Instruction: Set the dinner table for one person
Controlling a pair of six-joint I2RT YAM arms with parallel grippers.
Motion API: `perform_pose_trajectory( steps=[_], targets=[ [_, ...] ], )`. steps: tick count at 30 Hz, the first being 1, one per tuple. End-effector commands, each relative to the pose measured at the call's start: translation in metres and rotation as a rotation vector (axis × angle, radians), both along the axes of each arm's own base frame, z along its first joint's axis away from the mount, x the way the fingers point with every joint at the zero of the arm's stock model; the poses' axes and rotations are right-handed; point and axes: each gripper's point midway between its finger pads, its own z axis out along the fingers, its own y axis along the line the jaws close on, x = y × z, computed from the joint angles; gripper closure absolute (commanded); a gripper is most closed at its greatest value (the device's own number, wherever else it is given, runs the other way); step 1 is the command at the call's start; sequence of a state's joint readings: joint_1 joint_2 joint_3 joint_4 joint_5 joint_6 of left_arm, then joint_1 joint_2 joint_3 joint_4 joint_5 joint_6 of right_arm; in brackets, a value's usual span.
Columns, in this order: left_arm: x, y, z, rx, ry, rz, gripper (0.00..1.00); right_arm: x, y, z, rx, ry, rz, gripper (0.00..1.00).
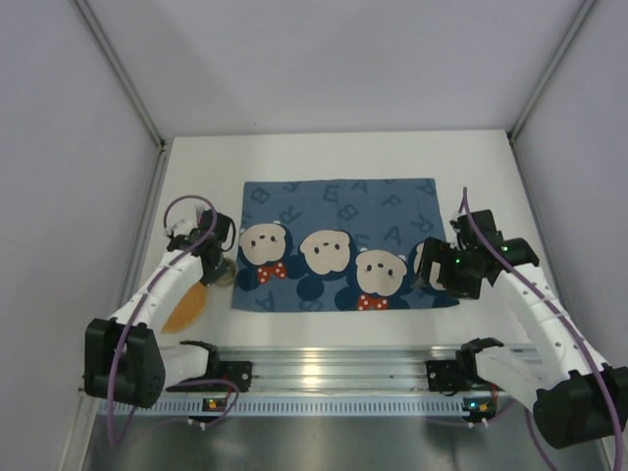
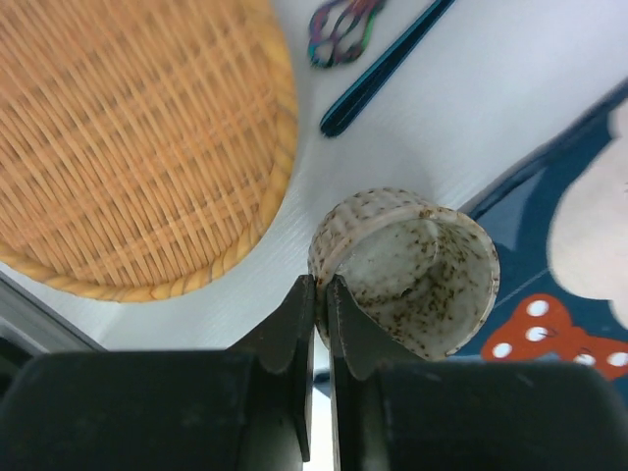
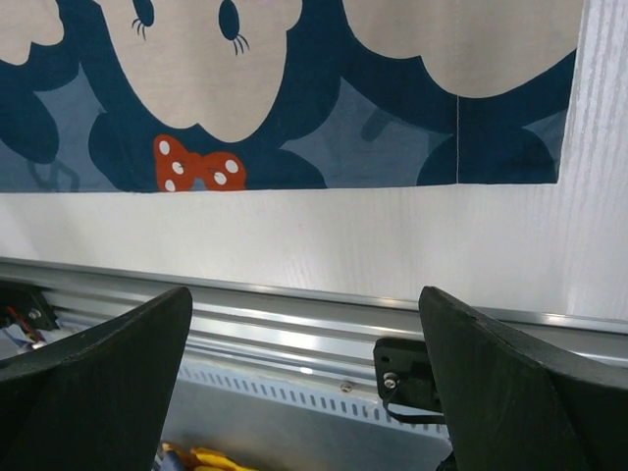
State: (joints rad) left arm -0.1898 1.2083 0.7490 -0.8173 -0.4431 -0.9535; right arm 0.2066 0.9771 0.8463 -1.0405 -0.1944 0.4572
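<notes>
We see the L pincer (image 2: pixel 321 285) w/ its two black fingers (image 2: pixel 294 324) nearly together, clamped on the thin wall of a speckled cup (image 2: pixel 422 265) at the rim. The cup is cream w/ brown flecks and its mouth opens toward the wrist cam. Whether it stands flat on the desk (image 2: pixel 510 88) we can't tell.

Just L of the cup in that view sits a round wicker tray (image 2: pixel 128 128), light brown, close to the cup but apart from it. Beyond the cup, on the bare white desk, lie a slim dark-teal handle (image 2: pixel 383 69) and an iridescent looped piece (image 2: pixel 343 29) side by side; what utensils they are we can't make out.

From the top cam the cup sits at the L edge of the dark-blue cartoon-mouse placemat (image 1: pixel 339 211), btw mat and tray. The mat lies flat mid-desk.

The R pincer (image 3: pixel 304 299) has its fingers spread wide w/ nothing btw them. It hangs by the mat's near R corner, over the mat itself.

The desk itself, large, plain white and matte, carries all of this and fills the space btw the grey side walls.
</notes>
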Motion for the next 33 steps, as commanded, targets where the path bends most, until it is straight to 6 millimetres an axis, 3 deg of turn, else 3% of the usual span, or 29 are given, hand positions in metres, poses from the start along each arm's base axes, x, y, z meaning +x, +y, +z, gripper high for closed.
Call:
perform_pose_trajectory(
  steps=[1, 5, 7, 8, 10, 11, 13, 14, 16, 17, 18, 19, 20, 22, 24, 25, 26, 33],
  targets=[
    [0.031, 0.012, 0.054, 0.084, -0.135, -0.056, 1.00, 0.015, 0.008, 0.017, 0.054, -0.053, -0.011, 0.00],
    [0.057, 0.000, 0.095, 0.055, -0.217, -0.141, 1.00, 0.023, 0.022, 0.029, 0.123, -0.080, 0.021, 0.00],
    [0.068, -0.015, 0.101, 0.001, -0.250, -0.214, 1.00, 0.027, 0.030, 0.037, 0.168, -0.098, 0.039, 0.00],
    [0.080, -0.039, 0.105, -0.093, -0.292, -0.297, 1.00, 0.027, 0.039, 0.042, 0.211, -0.100, 0.063, 0.00],
    [0.086, -0.067, 0.105, -0.149, -0.303, -0.408, 1.00, 0.037, 0.051, 0.057, 0.275, -0.131, 0.079, 0.00],
    [0.088, -0.091, 0.111, -0.162, -0.327, -0.480, 1.00, 0.038, 0.063, 0.070, 0.331, -0.149, 0.115, 0.00],
    [0.090, -0.116, 0.111, -0.141, -0.322, -0.547, 1.00, 0.049, 0.077, 0.084, 0.395, -0.174, 0.132, 0.00],
    [0.088, -0.145, 0.119, -0.146, -0.340, -0.626, 1.00, 0.054, 0.088, 0.098, 0.430, -0.208, 0.164, 0.00],
    [0.087, -0.174, 0.111, -0.151, -0.304, -0.702, 1.00, 0.062, 0.098, 0.108, 0.453, -0.212, 0.174, 0.00],
    [0.083, -0.200, 0.120, -0.165, -0.319, -0.765, 1.00, 0.066, 0.105, 0.120, 0.456, -0.245, 0.196, 0.00],
    [0.082, -0.212, 0.121, -0.167, -0.316, -0.785, 1.00, 0.070, 0.108, 0.122, 0.447, -0.251, 0.200, 0.05],
    [0.082, -0.225, 0.113, -0.165, -0.293, -0.808, 1.00, 0.074, 0.111, 0.119, 0.433, -0.236, 0.200, 0.08],
    [0.079, -0.246, 0.123, -0.181, -0.314, -0.848, 1.00, 0.078, 0.112, 0.121, 0.409, -0.243, 0.196, 0.11],
    [0.077, -0.265, 0.120, -0.186, -0.303, -0.881, 1.00, 0.083, 0.113, 0.110, 0.374, -0.208, 0.186, 0.19],
    [0.070, -0.293, 0.131, -0.207, -0.324, -0.938, 1.00, 0.085, 0.114, 0.102, 0.347, -0.186, 0.183, 0.25],
    [0.068, -0.303, 0.125, -0.205, -0.307, -0.958, 1.00, 0.085, 0.115, 0.098, 0.337, -0.178, 0.183, 0.27],
    [0.062, -0.320, 0.133, -0.215, -0.321, -0.999, 1.00, 0.087, 0.113, 0.094, 0.319, -0.178, 0.172, 0.28],
    [0.036, -0.373, 0.128, -0.227, -0.304, -1.123, 1.00, 0.087, 0.112, 0.071, 0.271, -0.144, 0.160, 0.39]
  ],
)
